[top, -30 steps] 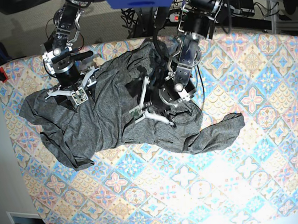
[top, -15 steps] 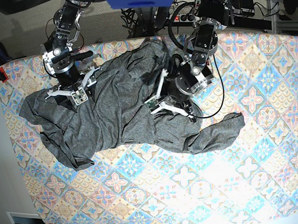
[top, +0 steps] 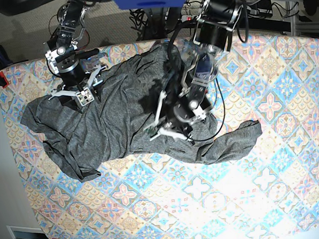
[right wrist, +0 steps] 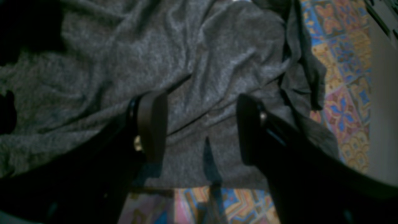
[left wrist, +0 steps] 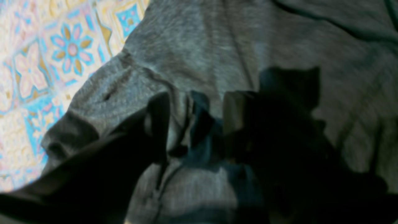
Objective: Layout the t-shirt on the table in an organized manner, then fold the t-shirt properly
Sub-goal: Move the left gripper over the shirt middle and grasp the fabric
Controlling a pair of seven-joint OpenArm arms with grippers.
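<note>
The t-shirt (top: pixel 122 121) lay crumpled across the far half of the bench (top: pixel 249 200), one sleeve trailing toward the bench's middle.

The right gripper (right wrist: pixel 202 127) hung over the shirt's far edge, its fingers (right wrist: pixel 152 124) spread wide apart with wrinkled grey cloth showing between them; nothing was pinched, and a strip of the patterned bench showed just below the shirt's hem.

The left gripper (left wrist: pixel 192 124) was moving above the shirt's middle. Its fingers (left wrist: pixel 158 124) stood partly apart, a fold of cloth showing below between them; they gripped nothing.
</note>
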